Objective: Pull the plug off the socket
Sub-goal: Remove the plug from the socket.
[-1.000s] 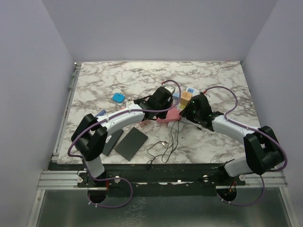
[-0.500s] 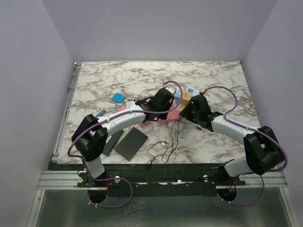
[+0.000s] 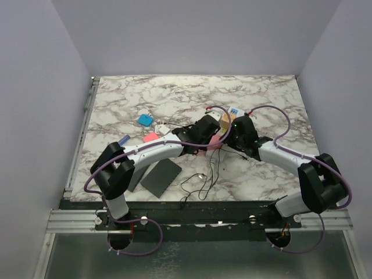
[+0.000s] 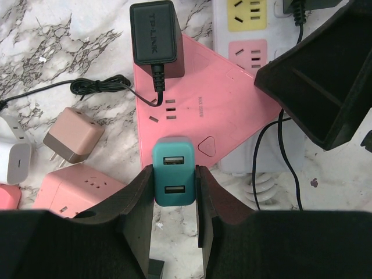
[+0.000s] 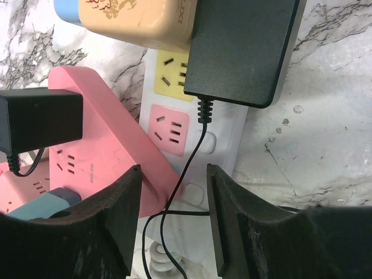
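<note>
One teal USB charger plug (image 4: 174,179) is pinched between the two left fingers (image 4: 136,215). It sits at the nearest corner of one pink triangular socket block (image 4: 215,110). Beyond the fingertips, this block overlaps one white power strip (image 5: 224,139). The right fingers (image 5: 113,221) are spread over that strip, with one black cord (image 5: 186,174) between them. Two pink chargers (image 4: 72,133) lie on the surface (image 4: 58,46), left of the left fingers.
</note>
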{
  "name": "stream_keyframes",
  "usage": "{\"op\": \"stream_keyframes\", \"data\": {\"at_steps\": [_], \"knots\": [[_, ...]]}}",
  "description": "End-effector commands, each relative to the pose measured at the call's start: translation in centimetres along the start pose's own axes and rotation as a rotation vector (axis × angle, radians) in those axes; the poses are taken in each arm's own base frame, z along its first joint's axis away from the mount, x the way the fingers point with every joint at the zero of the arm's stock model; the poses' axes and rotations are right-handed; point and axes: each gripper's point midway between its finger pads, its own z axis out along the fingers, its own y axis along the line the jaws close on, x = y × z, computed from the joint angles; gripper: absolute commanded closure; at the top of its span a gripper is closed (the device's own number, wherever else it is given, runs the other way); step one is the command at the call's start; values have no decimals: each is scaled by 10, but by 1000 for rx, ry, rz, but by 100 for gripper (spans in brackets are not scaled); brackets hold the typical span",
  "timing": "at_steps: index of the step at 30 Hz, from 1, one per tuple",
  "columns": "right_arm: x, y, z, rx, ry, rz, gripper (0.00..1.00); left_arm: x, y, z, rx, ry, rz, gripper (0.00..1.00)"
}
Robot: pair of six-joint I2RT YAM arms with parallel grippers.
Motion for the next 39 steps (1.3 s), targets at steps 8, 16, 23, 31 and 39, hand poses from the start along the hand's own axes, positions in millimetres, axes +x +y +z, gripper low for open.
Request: {"op": "stream_keyframes", "data": {"at_steps": [8, 16, 23, 31, 39], "knots": [[80, -106, -12, 372, 263, -156, 51, -1, -3, 6, 203, 80, -154, 100], [80, -106, -12, 375, 260, -161, 51, 5, 5, 12, 207, 104, -195, 100], [82, -106, -11, 375, 262, -163, 51, -4, 1, 3, 155, 39, -103, 100], [83, -103, -8, 376, 271, -172, 51, -4, -16, -9, 102, -7, 52, 100], [87, -93, -11, 331, 269, -181, 52, -1, -11, -6, 89, 18, 37, 100]]}}
